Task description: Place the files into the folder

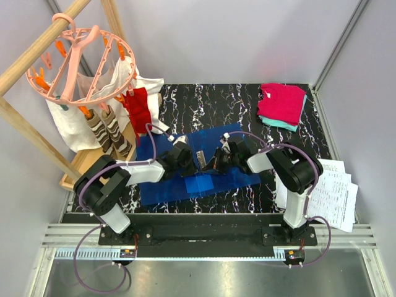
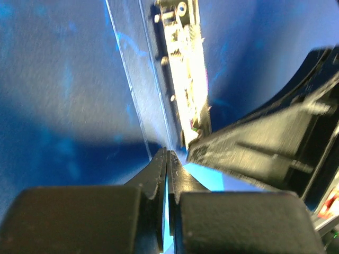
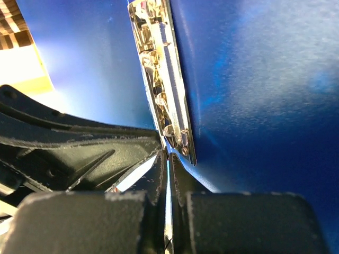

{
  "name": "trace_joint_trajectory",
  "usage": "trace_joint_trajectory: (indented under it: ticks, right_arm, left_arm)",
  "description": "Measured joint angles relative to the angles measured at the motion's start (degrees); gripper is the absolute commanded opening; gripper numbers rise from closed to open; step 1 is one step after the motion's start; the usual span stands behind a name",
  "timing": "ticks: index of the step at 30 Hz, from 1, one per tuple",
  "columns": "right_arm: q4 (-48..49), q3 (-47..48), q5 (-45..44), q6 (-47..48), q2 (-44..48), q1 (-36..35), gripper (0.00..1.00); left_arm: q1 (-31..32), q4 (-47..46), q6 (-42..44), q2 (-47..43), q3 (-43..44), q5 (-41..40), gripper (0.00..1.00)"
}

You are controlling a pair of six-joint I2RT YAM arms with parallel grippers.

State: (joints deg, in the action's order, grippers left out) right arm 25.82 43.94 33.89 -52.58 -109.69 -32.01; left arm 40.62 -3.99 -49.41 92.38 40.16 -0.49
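Folder (image 1: 158,189) of thin, glossy blue plastic lies opened flat on the black, white-veined marble table (image 1: 204,105), at its middle, with a long metal clip (image 1: 201,157) along its centre line and a paler blue rectangle at its near edge. The left gripper (image 1: 189,159) and the right gripper (image 1: 213,164) meet tip to tip over that clip. In the left wrist view the left gripper's (image 2: 167,153) black fingers are pressed together at the near end of the clip, over the flat folder's crease. In the right wrist view the right gripper (image 3: 168,156) is pressed together beside the near end of the shiny clip (image 3: 161,79); whether it pinches the plastic I cannot tell. The files (image 1: 334,192), white printed sheets, lie fanned at the table's near right edge, outside the plastic cover. Folded pink and teal clothes (image 1: 283,104) sit at the far right. A round pink peg hanger (image 1: 80,59) holds striped socks (image 1: 111,130) at the far left.
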Motion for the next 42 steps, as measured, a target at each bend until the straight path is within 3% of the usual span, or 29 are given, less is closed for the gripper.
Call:
trace_joint_trajectory:
  ticks: [10,20,31,38,40,42]
  right_arm:
    - [-16.4,3.4,-12.2,5.7,4.9,-1.0,0.00]
    - [-16.4,4.2,-14.2,6.2,4.3,-2.1,0.00]
    - [-30.8,13.1,-21.2,11.8,6.2,-2.9,0.00]
    - [-35.5,13.4,-24.2,14.2,6.9,-1.2,0.00]
    - [-35.0,13.4,-22.3,14.1,7.5,-1.2,0.06]
    - [-34.1,13.4,-20.3,13.7,8.7,-1.1,0.15]
  left_arm:
    - [-0.1,-6.4,-4.7,4.2,0.8,-0.6,0.00]
    - [-0.1,-6.9,-5.6,3.1,-0.3,-3.5,0.00]
    - [-0.2,-8.2,-5.6,2.7,-1.7,-4.3,0.00]
    - [-0.3,-7.7,-4.4,2.2,-1.4,-4.5,0.00]
    - [-0.3,-6.4,-2.9,1.4,-1.4,-4.7,0.00]
    - [-0.4,-3.9,-0.6,-0.1,-1.4,-4.8,0.08]
